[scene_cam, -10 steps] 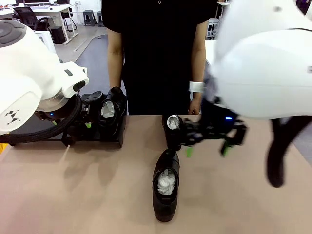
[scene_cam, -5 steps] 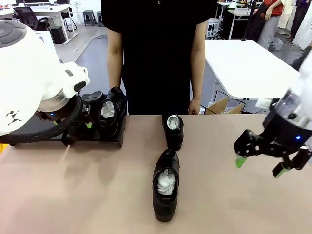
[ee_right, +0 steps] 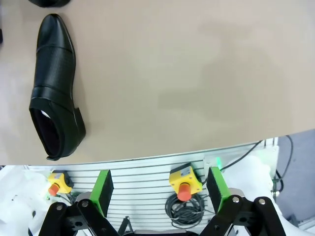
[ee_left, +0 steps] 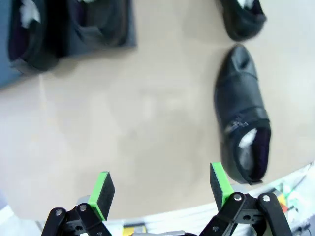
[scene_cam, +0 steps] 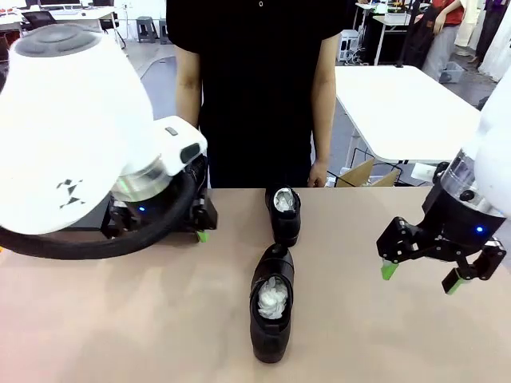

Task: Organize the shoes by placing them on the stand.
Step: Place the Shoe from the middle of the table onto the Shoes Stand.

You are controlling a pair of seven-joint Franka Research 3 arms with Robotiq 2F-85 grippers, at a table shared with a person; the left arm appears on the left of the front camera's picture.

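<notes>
Status: two shoes on the table point(scene_cam: 120, 319) are not yet racked.

Reference point: the near shoe point(scene_cam: 271, 307). It lies loose in mid-table, toe pointing to the person's side and white paper showing in its opening. The far shoe point(scene_cam: 283, 214) sits just beyond its toe, close to it; whether the two touch cannot be told. The stand point(ee_left: 127, 34) lies beyond and to the left of the near shoe, well apart from it, with two racked shoes point(ee_left: 98, 19) on it.

Left gripper point(ee_left: 160, 184): jaws spread wide, nothing between the pads, hanging above bare table to the left of the near shoe.

Right gripper point(scene_cam: 421, 275): jaws likewise wide and empty, hanging well to the right of the near shoe.

Handling assessment: the leather looks stiff and highly polished, so the pads are likely to slide on the rounded toe cap. The paper stuffing should keep the upper from collapsing under a squeeze. Weight is judged modest, with the heel end the heavier.

Recommended hold: across the sides at the heel or just ahead of the opening, where the walls are most nearly parallel. A hold there should limit tipping on the lift. The tapered toe is to be avoided.
</notes>
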